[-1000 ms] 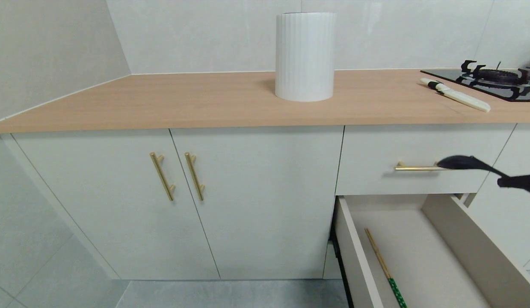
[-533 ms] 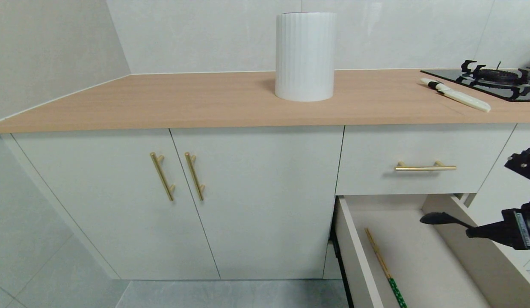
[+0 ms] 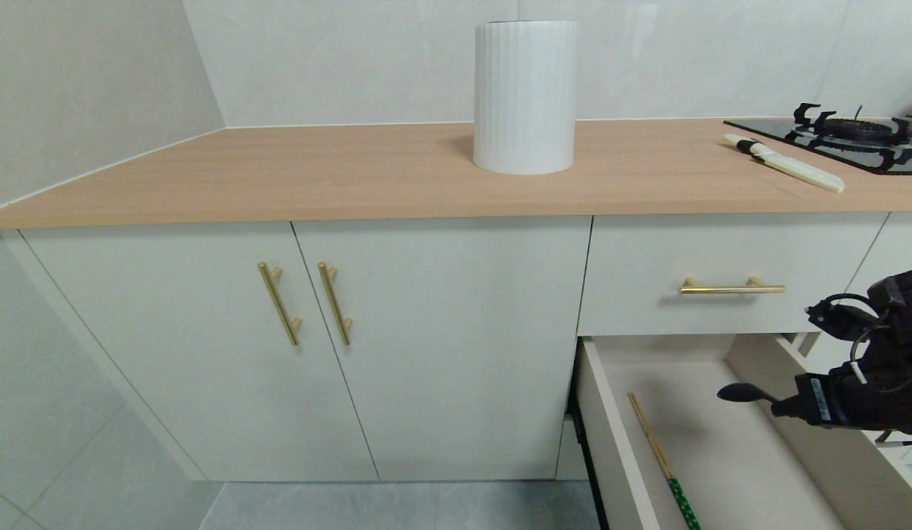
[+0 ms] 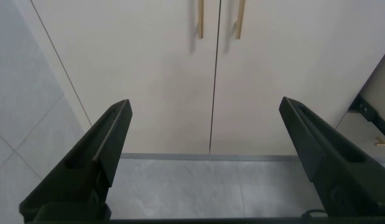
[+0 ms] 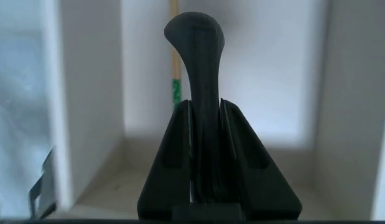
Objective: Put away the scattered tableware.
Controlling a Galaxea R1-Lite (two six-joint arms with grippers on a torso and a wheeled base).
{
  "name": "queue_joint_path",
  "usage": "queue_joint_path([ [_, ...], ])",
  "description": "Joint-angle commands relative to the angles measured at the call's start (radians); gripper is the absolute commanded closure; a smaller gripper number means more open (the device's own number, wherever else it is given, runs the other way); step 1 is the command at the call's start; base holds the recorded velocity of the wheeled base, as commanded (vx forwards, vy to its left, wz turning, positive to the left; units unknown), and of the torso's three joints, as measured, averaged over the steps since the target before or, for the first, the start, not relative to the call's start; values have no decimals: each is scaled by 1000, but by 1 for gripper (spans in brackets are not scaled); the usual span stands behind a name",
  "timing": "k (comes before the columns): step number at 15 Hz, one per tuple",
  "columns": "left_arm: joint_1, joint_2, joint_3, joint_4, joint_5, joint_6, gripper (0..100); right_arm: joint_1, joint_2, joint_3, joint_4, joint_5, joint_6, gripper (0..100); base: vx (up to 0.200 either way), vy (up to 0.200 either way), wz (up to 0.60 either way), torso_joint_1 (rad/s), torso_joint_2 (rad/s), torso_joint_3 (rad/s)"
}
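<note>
A black spoon [image 3: 743, 392] hangs just above the inside of the open lower drawer [image 3: 599, 412], bowl end pointing left. My right gripper [image 3: 787, 404] is shut on its handle, at the drawer's right side. The right wrist view has the spoon [image 5: 195, 37] sticking out between the closed fingers [image 5: 173, 137]. Chopsticks [image 3: 658, 456] with a green end lie along the drawer floor near its left wall, beyond the spoon in the right wrist view [image 5: 175, 68]. A white-handled knife [image 3: 783, 163] lies on the wooden countertop. My left gripper [image 4: 204, 109] is open, facing the cabinet doors and floor.
A tall white ribbed cylinder [image 3: 524, 96] stands at the back of the countertop [image 3: 279, 177]. A gas stove [image 3: 853, 136] sits at the far right behind the knife. The upper drawer with a gold handle [image 3: 732, 288] is closed. Two cabinet doors [image 3: 308, 346] are closed.
My right gripper has come down with the spoon from in front of the upper drawer's handle into the open lower drawer. Nothing else moved.
</note>
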Motion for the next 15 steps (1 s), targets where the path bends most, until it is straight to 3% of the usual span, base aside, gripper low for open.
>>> queue_joint_path([
  [1, 0, 0, 0, -1, 0, 0, 0, -1, 108, 33, -54, 1, 1, 100, 0, 0, 0, 0, 0, 0],
  [7, 0, 0, 0, -1, 0, 0, 0, -1, 257, 36, -215, -2, 12, 100, 0, 0, 0, 0, 0, 0],
  [11, 0, 0, 0, -1, 0, 0, 0, 9, 364, 82, -427, -10, 13, 100, 0, 0, 0, 0, 0, 0],
  [13, 0, 0, 0, 1, 0, 0, 0, 17, 415, 105, -548, -73, 12, 100, 0, 0, 0, 0, 0, 0],
  [15, 0, 0, 0, -1, 0, 0, 0, 35, 445, 110, -565, -98, 12, 100, 0, 0, 0, 0, 0, 0],
])
